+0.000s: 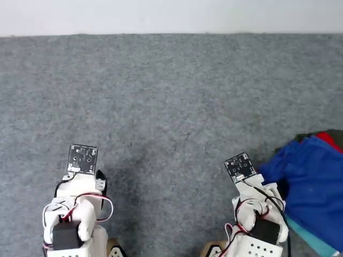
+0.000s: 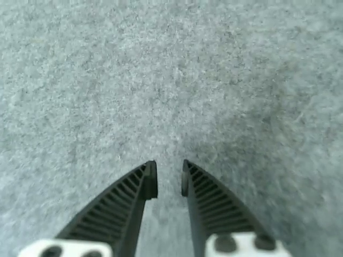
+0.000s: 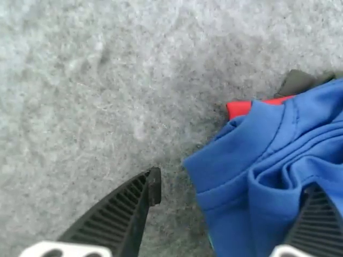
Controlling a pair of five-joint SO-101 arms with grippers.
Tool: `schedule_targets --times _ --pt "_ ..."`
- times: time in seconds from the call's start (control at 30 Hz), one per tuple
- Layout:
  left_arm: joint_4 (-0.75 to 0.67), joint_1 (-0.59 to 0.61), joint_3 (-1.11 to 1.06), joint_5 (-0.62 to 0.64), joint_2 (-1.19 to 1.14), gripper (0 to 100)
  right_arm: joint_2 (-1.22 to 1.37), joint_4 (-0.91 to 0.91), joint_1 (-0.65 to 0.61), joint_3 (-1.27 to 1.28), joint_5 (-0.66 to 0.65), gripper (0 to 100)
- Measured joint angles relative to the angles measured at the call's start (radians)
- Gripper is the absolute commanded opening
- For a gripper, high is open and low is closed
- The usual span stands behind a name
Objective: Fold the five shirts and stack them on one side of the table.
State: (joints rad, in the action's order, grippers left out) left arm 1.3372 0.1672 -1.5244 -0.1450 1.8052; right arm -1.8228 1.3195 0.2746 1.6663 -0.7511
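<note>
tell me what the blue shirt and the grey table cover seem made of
Blue shirt: soft matte knit, likely cotton jersey; stitched collar seam, limp folds. Grey table cover: looks like felt or short-pile carpet, matte; fuzzy mottled fibres.

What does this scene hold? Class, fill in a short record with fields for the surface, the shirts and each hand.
Surface: grey carpet-like table
Shirts: shirt pile, crumpled and unfolded, next to the right hand
Top of pile: blue shirt
Beneath it: red shirt, dark shirt, teal edge
Left hand: narrowly open, over bare table, holding nothing
Right hand: wide open, one finger over the blue shirt
</note>
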Motion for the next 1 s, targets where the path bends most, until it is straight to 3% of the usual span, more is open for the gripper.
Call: schedule_targets --times 0.17,1.0 --pt "-0.048 0.0 -0.109 0.0 0.0 8 0.0 0.0 0.0 0.0 0.0 39.1" --pt "-0.061 0.0 -0.161 0.0 0.0 8 0.0 0.0 0.0 0.0 0.0 39.1"
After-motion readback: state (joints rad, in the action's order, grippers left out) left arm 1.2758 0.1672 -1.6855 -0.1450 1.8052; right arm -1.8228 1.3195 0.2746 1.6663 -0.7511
